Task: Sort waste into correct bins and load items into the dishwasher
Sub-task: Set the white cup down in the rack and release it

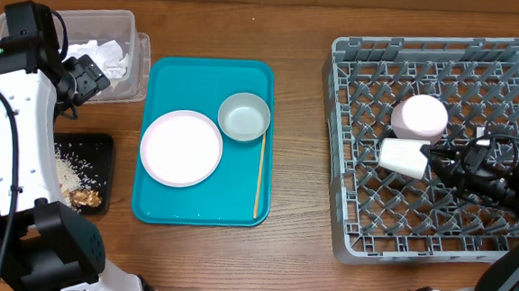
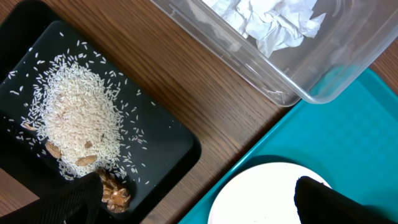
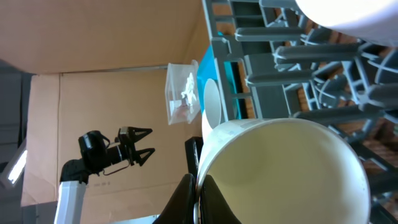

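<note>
My right gripper (image 1: 435, 157) is shut on the rim of a white cup (image 1: 401, 157) and holds it on its side over the grey dishwasher rack (image 1: 346, 205); in the right wrist view the fingers (image 3: 199, 190) pinch the cup (image 3: 286, 168) wall. A pink cup (image 1: 420, 116) sits in the rack behind it. My left gripper (image 1: 90, 75) is open and empty, hovering near the clear bin (image 1: 137, 75) of crumpled paper. A white plate (image 1: 181, 147), a grey-green bowl (image 1: 244, 117) and a chopstick (image 1: 258, 177) lie on the teal tray (image 1: 152, 207).
A black tray (image 1: 105, 154) with rice and food scraps lies at the left front; it also shows in the left wrist view (image 2: 168, 149). The clear bin (image 2: 336, 74) stands behind it. Bare wood lies between tray and rack.
</note>
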Motion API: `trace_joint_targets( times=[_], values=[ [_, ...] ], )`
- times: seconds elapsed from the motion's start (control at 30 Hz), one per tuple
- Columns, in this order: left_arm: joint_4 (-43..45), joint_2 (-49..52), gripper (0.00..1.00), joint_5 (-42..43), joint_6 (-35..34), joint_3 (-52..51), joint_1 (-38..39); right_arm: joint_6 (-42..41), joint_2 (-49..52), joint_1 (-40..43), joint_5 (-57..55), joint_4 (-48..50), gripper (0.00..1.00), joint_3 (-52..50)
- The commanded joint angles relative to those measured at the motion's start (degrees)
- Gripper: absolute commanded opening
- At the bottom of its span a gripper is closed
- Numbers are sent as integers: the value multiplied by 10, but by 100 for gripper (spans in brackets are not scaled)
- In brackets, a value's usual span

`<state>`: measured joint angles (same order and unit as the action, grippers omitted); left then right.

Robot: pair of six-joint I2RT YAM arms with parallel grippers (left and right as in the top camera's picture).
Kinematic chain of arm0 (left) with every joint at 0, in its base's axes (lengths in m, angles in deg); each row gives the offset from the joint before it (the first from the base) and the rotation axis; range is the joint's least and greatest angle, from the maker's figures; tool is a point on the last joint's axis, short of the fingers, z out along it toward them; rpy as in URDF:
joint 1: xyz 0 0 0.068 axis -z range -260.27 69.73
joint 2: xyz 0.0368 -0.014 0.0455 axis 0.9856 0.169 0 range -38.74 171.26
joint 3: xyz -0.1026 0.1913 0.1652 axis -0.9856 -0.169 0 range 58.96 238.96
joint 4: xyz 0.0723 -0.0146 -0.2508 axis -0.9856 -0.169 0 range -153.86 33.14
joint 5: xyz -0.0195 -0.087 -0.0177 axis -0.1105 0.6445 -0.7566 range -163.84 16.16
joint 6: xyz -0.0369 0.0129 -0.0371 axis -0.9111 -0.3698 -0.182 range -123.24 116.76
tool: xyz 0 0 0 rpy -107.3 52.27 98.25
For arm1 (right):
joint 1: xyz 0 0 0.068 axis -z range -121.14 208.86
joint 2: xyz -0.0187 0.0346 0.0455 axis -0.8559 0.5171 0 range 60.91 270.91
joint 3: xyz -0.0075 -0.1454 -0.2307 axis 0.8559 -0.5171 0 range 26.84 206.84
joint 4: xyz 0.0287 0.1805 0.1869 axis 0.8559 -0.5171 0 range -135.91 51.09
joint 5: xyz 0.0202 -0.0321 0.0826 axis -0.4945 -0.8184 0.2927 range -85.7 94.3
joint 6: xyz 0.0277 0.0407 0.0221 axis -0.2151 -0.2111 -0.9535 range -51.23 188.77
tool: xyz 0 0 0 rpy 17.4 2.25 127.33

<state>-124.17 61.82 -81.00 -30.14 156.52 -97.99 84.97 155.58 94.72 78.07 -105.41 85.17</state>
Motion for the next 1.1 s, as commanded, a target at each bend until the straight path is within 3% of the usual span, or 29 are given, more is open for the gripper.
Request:
trace_joint_targets(
  times=[0.0,0.53,0.77,1.07],
  values=[
    [1,-6,100,-7,-6,9,1,-13,-4,0,-6,2,4,-4],
    [1,-6,100,-7,-6,9,1,-18,-4,0,34,74,4,-73],
    [1,-6,100,-7,-6,9,1,-88,-4,23,-16,114,4,-64],
    [1,-6,100,-7,-6,9,1,-109,-4,50,-89,111,4,-42]
  ],
)
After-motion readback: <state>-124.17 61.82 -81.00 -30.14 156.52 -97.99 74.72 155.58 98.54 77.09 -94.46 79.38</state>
